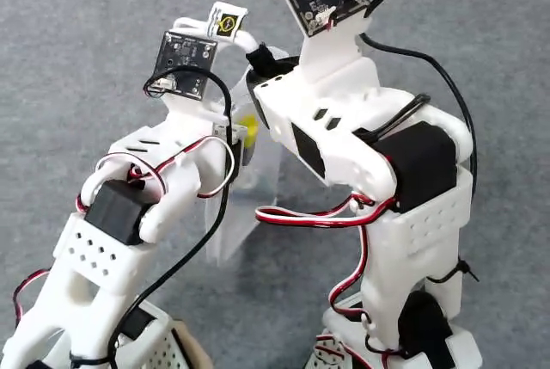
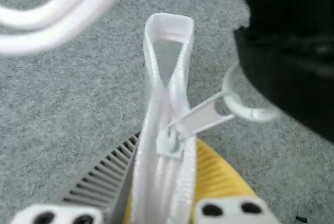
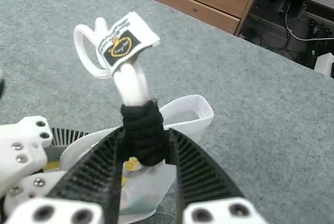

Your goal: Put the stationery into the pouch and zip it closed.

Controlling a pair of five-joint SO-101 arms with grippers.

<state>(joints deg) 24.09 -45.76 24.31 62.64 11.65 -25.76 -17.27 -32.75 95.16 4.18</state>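
Putting the cable into the open pouch looks to be the step in hand: the left hand [image 2: 163, 205] clamps the upright pouch [image 1: 245, 201] over the table [image 1: 77, 51], the right hand [image 3: 146, 153] pinches the cable by its black band [image 3: 133, 84], and the slider [image 2: 169, 141], short of the open end, probably needs a steady pull along the teeth afterwards.

The clear pouch [image 1: 247, 210] has a white zipper [image 2: 166, 143]. The cable [image 3: 133, 85] is white with a black band; its tag [image 3: 127, 40] is white, black and yellow. The tabletop [image 1: 77, 59] is mottled grey. The right gripper [image 3: 146, 141] is black and ribbed.
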